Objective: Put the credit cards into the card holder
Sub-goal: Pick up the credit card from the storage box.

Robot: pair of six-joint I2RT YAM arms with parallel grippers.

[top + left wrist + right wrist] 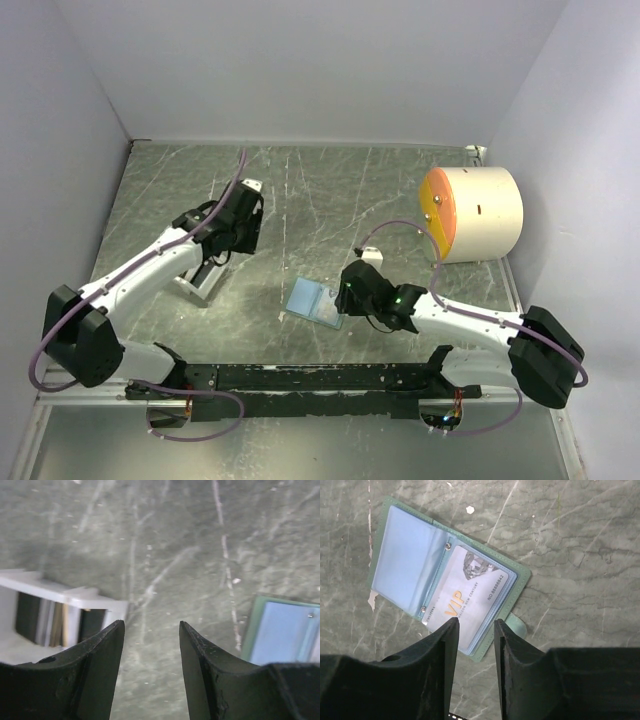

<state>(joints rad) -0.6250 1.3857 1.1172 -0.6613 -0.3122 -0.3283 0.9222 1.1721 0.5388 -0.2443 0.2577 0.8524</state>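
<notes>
The card holder (312, 299) lies open on the table, pale green outside and light blue inside. In the right wrist view (405, 565) its right pocket holds a pale card printed "VIP" (467, 592). My right gripper (476, 622) hovers over the holder's near edge by the snap tab (516, 626), its jaws a little apart and empty; it also shows in the top view (345, 297). More credit cards (50, 622), dark with one yellowish, sit in the white tray (95, 599). My left gripper (151, 625) is open and empty over bare table, just right of the tray.
The white tray (198, 284) lies left of centre in the top view, under the left arm. A cream cylinder with an orange face (472, 213) stands at the back right. White walls close in the table on the left, back and right.
</notes>
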